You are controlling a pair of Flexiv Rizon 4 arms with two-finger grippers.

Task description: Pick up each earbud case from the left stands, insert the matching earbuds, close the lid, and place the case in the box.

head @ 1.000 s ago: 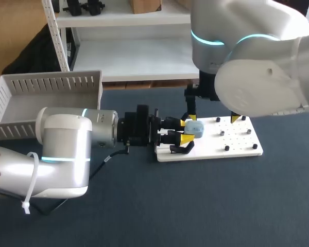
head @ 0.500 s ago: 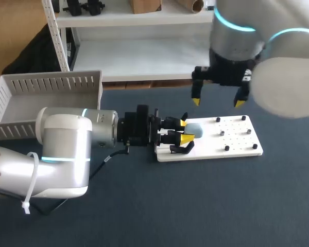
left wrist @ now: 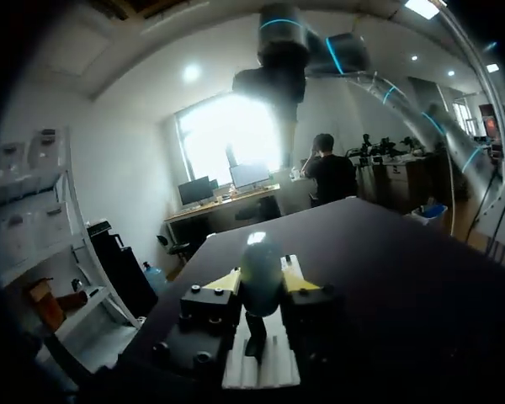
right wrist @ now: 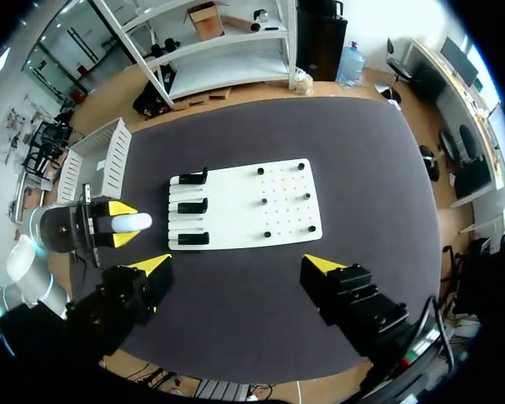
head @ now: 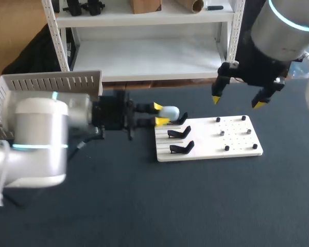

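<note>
A pale blue earbud case sits between the yellow tips of my left gripper, which is shut on it, just off the left end of the white board and above its three black stands. In the left wrist view the case fills the gap between the fingers of that gripper. My right gripper hangs open high over the board's far right part, holding nothing. From the right wrist, the open gripper looks down on the board and the held case.
A white slotted box stands at the table's far left, behind my left arm; it also shows as the box in the right wrist view. Several small dark pieces sit on the board's right half. The dark table in front of the board is bare.
My left gripper has lifted the case off the stands and drawn back to the left. My right gripper has risen from the board and moved off to the right, still open.
</note>
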